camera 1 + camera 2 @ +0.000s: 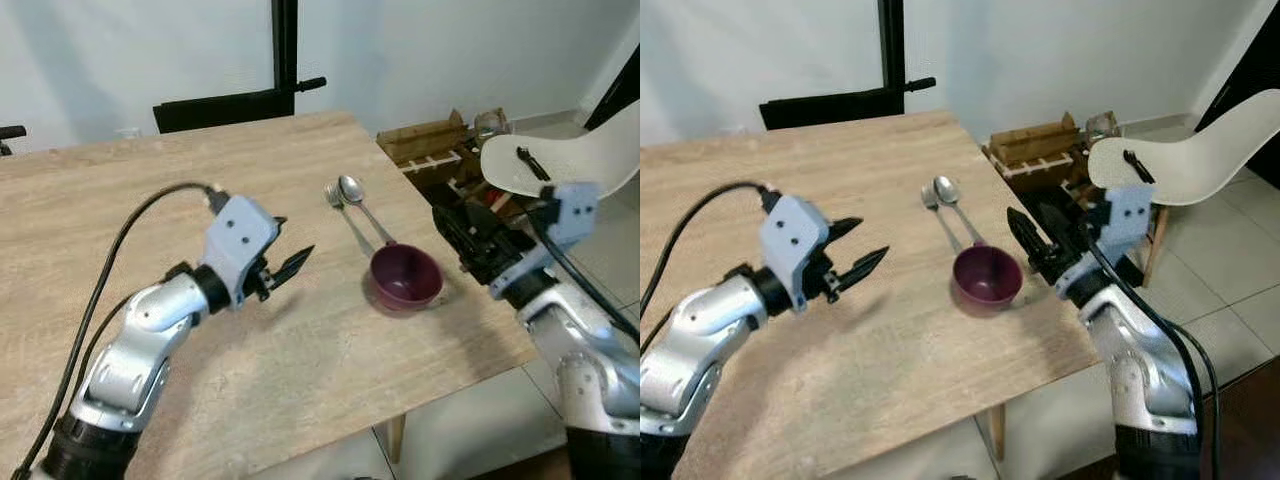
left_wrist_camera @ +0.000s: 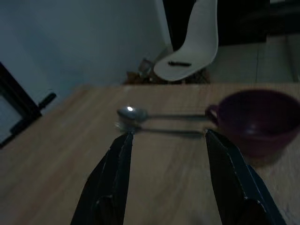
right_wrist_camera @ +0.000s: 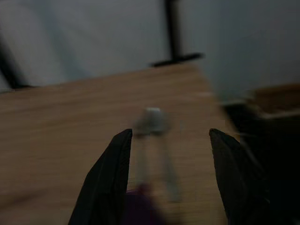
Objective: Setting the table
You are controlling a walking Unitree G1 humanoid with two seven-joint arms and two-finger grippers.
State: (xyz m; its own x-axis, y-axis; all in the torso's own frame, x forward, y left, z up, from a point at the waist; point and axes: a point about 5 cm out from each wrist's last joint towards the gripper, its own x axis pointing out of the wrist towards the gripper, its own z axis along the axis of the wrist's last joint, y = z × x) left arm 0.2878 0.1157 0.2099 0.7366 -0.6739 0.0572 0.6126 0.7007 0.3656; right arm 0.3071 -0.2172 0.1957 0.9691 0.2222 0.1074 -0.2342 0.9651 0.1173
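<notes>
A dark maroon cup [image 1: 405, 278] with a small handle stands near the right edge of the wooden table [image 1: 150, 180]. Just behind it a spoon [image 1: 351, 189] and a fork [image 1: 335, 197] lie side by side, their handles running toward the cup. My left gripper [image 1: 295, 240] hovers open above the table, left of the cup and pointing at it; the left wrist view has the cup [image 2: 255, 122] and spoon [image 2: 131, 111] ahead of its spread fingers [image 2: 117, 178]. My right gripper [image 1: 1028, 225] hangs open at the table's right edge beside the cup, nothing between its fingers [image 3: 105, 183].
A white chair [image 1: 570, 160] stands right of the table behind my right arm. A wooden rack [image 1: 430, 145] sits on the floor past the far right corner. A black chair back [image 1: 225, 108] and a black pole [image 1: 285, 45] are at the far side.
</notes>
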